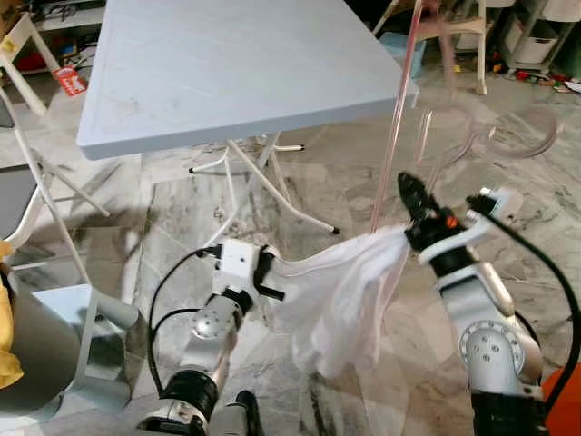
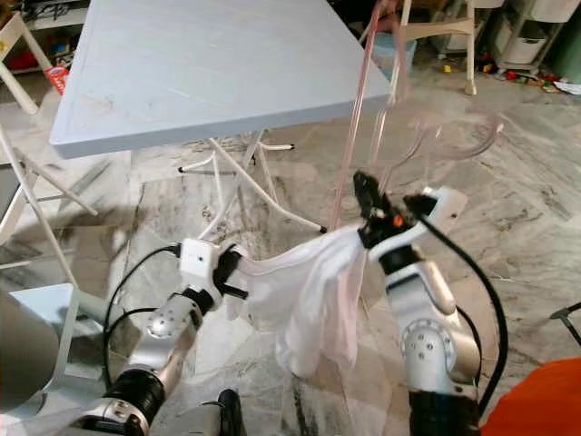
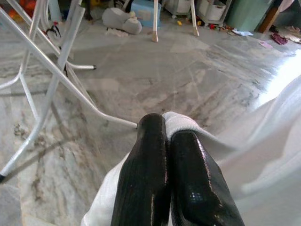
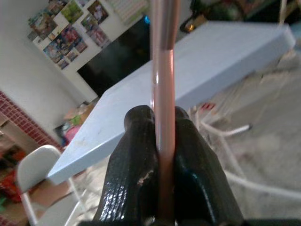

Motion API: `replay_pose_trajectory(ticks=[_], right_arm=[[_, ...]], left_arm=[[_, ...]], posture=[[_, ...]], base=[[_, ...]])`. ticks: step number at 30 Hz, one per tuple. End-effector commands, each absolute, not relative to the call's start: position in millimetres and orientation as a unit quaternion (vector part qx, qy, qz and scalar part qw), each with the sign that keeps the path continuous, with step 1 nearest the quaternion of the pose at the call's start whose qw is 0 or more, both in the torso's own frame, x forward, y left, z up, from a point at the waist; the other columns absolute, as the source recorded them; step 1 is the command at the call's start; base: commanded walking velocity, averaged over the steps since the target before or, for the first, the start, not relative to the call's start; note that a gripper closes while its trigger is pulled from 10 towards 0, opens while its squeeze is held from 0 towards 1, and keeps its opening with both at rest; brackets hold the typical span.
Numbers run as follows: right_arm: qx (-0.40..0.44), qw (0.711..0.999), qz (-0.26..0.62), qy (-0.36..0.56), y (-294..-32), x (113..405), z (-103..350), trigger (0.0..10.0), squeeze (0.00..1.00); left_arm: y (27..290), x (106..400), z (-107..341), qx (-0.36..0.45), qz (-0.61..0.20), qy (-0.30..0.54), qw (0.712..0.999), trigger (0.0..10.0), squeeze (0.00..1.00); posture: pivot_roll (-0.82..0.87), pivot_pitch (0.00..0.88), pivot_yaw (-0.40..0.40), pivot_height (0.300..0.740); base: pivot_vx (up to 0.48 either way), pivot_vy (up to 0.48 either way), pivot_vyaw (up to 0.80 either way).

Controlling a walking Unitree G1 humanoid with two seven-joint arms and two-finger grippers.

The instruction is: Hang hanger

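While its two black fingers (image 4: 136,174) press together on a translucent pink hanger (image 1: 392,136), the right pincer (image 1: 413,195) is raised in front of the robot, pinching the hanger's thin bar, which runs straight up between the fingers in the right wrist view. From that grip the bar rises at a slight tilt past the near right corner of the pale blue surface (image 1: 227,68), and the hanger's curved hook end swings out to the right as a blurred loop above the marble floor (image 1: 345,182). A white garment (image 1: 340,286) hangs from the hanger just beside the right pincer and sags low between the two arms. Its other end is pinched by the left pincer (image 3: 167,141), whose fingers are closed together on a fold of the white cloth, held lower and to the left. Behind both arms stands the blue surface on white folding legs (image 1: 259,177). A white folding chair (image 1: 36,191) stands at the left edge, and a grey bin-like thing (image 1: 45,336) sits near the lower left. Farther back, at the far right, are boxes and clutter (image 1: 536,36) on the floor, too small to tell apart.
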State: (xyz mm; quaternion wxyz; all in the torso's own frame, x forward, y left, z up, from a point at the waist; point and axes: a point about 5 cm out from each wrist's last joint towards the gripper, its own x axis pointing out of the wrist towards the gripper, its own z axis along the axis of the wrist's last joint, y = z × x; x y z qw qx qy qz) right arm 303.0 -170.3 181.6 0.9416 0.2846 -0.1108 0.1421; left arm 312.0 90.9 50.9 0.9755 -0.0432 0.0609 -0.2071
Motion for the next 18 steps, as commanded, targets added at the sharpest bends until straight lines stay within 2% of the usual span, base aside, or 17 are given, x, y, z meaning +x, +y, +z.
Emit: replay_pose_trajectory(ticks=[1,3,8,10,12,18], right_arm=[[0.239,0.96,0.085,-0.119,-182.1,306.9,180.5,10.0,0.0],[0.189,0.972,0.054,-0.126,-183.1,314.7,184.7,10.0,0.0],[0.112,0.983,0.023,-0.146,-174.5,328.4,196.1,10.0,0.0],[0.006,0.986,0.019,-0.165,-164.5,331.4,200.4,10.0,0.0],[0.006,0.986,0.0,-0.167,-160.1,334.9,200.6,10.0,0.0],[0.097,0.985,-0.014,-0.144,-156.9,340.9,192.7,10.0,0.0]], left_arm=[[91.8,309.8,49.0,-0.053,-0.208,0.067,0.974,0.0,0.0],[89.1,307.8,47.4,-0.06,-0.215,0.071,0.972,0.0,0.0],[85.4,306.4,47.5,-0.069,-0.218,0.072,0.971,0.0,0.0],[84.3,307.8,50.0,-0.083,-0.215,0.071,0.971,0.0,0.0],[83.4,308.9,52.0,-0.087,-0.215,0.069,0.97,0.0,0.0],[81.7,307.8,50.9,-0.09,-0.216,0.074,0.97,0.0,0.0]], posture=[[-0.04,0.139,0.007,0.74],[-0.04,0.137,0.005,0.74],[-0.05,0.139,0.0,0.74],[-0.05,0.141,0.0,0.74],[-0.04,0.142,-0.002,0.74],[-0.04,0.144,-0.005,0.74]], base=[[0.0,0.0,0.0],[0.0,0.0,0.0],[0.0,0.0,0.0],[0.0,0.0,0.0],[0.0,0.0,0.0],[0.0,0.0,0.0]])
